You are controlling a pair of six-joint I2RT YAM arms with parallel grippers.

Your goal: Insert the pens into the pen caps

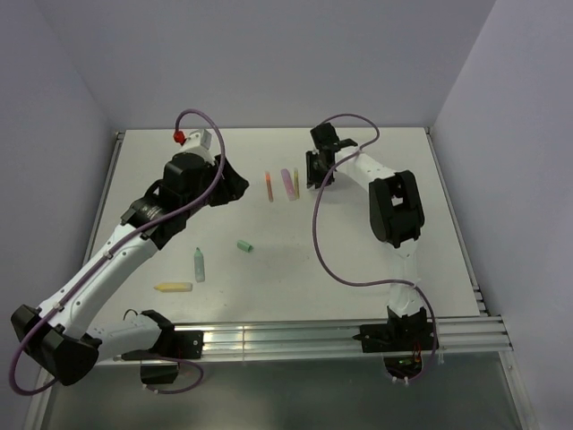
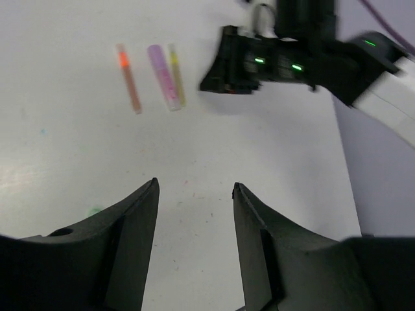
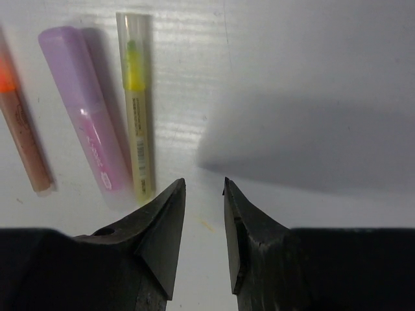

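Top external | far pens (image 1: 286, 184) lie near-to-far | left gripper (image 2: 194, 184), right gripper (image 3: 203, 182) spread, empty

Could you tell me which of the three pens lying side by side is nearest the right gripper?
The olive-yellow pen: it lies next to the right gripper, while the purple pen and orange pen lie farther off.

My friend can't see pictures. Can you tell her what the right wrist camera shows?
The right tool hangs empty, its two black fingers slightly apart, above a white table. Beyond it, up and to the left, three pens lie side by side: an orange pen, a purple pen and a yellow pen.
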